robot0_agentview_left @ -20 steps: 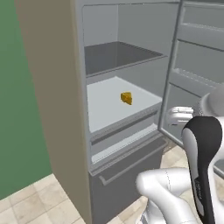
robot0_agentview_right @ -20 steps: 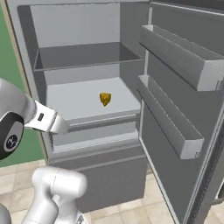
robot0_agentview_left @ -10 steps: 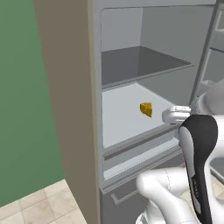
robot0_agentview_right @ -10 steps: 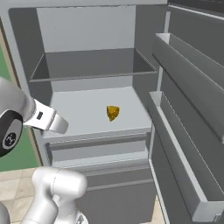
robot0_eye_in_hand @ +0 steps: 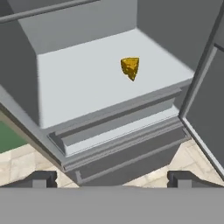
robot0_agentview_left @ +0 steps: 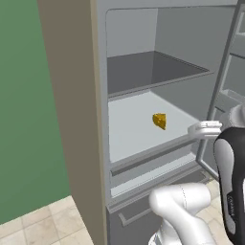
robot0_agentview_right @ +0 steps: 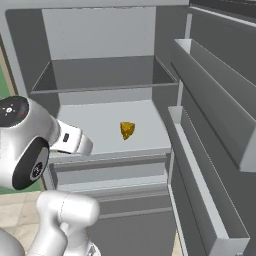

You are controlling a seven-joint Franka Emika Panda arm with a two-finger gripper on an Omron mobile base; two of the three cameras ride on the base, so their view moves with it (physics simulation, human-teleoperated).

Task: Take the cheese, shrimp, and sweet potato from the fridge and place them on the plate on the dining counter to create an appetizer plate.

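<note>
Cheese (robot0_eye_in_hand: pixel 130 68) sits alone on the light grey shelf of my open fridge (robot0_agentview_left: pixel 129 129), toward its right side and above the drawers, while my gripper (robot0_eye_in_hand: pixel 112 178) hangs outside in front, fingers spread wide and holding nothing.

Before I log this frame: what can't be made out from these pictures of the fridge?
- Lower drawers of the fridge: contents hidden by their closed fronts, in all views.
- Far side of the cheese: turned away in the hand view.
- Gripper: just the fingertips show at the hand view's bottom edge; jaws set wide.
</note>
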